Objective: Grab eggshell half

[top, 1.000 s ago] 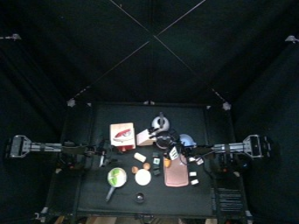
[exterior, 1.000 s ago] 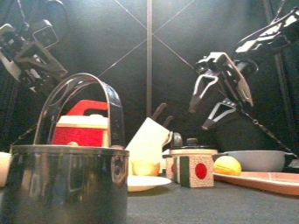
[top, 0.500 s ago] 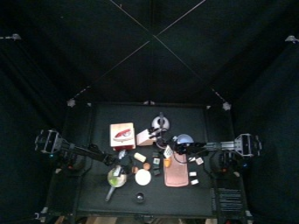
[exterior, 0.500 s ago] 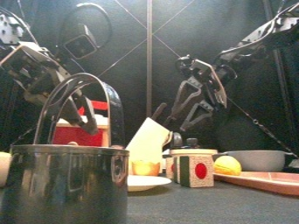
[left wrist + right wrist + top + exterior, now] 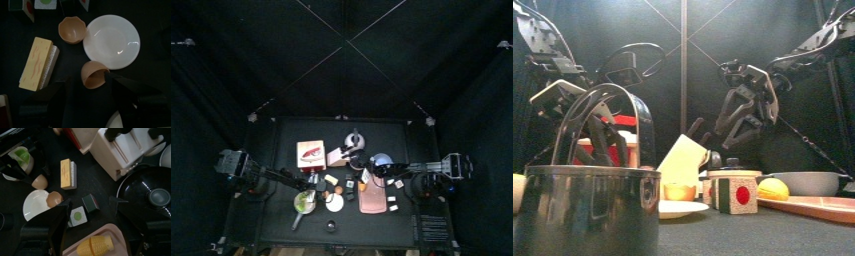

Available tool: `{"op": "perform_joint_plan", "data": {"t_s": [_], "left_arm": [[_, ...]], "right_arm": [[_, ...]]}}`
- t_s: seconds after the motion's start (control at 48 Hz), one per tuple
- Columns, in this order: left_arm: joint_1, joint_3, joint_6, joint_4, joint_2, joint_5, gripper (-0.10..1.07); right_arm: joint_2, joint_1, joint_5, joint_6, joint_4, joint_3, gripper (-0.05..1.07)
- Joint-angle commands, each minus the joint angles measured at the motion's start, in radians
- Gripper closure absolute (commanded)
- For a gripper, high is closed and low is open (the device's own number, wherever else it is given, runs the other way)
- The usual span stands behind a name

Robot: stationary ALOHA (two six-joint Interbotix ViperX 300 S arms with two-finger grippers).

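Two tan eggshell halves show in the left wrist view. One lies on its side at the white plate's edge, just ahead of my open left gripper. The other sits upright beside the plate, farther off. Both also show in the right wrist view, the first and the second. In the top view my left gripper hangs over the table's left middle. My right gripper is open and empty, raised at the right.
A yellow-topped toy sushi piece lies beside the eggshells. A small box with a green dot, a pink tray holding corn, a black pan and a knife block stand around. A steel pot fills the front.
My left arm has come in from the left edge and lowered over the plate and eggshells. My right arm shifted slightly inward and then held still.
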Motion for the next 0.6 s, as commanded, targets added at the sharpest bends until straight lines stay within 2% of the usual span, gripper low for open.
{"op": "perform_joint_plan", "data": {"t_s": [0.0, 0.188, 0.333, 0.479, 0.583], "left_arm": [[-0.002, -0.028, 0.0, 0.002, 0.008, 0.011, 0.12], [-0.002, -0.035, 0.0, 0.0, 0.014, 0.043, 0.3], [-0.003, -0.038, 0.0, -0.003, -0.035, 0.057, 0.47], [-0.021, -0.038, 0.0, -0.014, -0.103, 0.058, 0.48], [-0.028, -0.037, 0.0, -0.025, -0.115, 0.058, 0.48]], "right_arm": [[-0.018, 0.0, -0.005, 0.0, 0.003, -0.008, 0.09], [-0.015, -0.002, -0.005, 0.0, 0.005, -0.008, 0.09], [-0.015, -0.002, -0.005, 0.0, 0.006, -0.006, 0.09], [-0.014, 0.0, -0.005, 0.0, 0.006, -0.005, 0.09], [-0.014, 0.0, -0.005, 0.0, 0.006, -0.005, 0.09]]}}
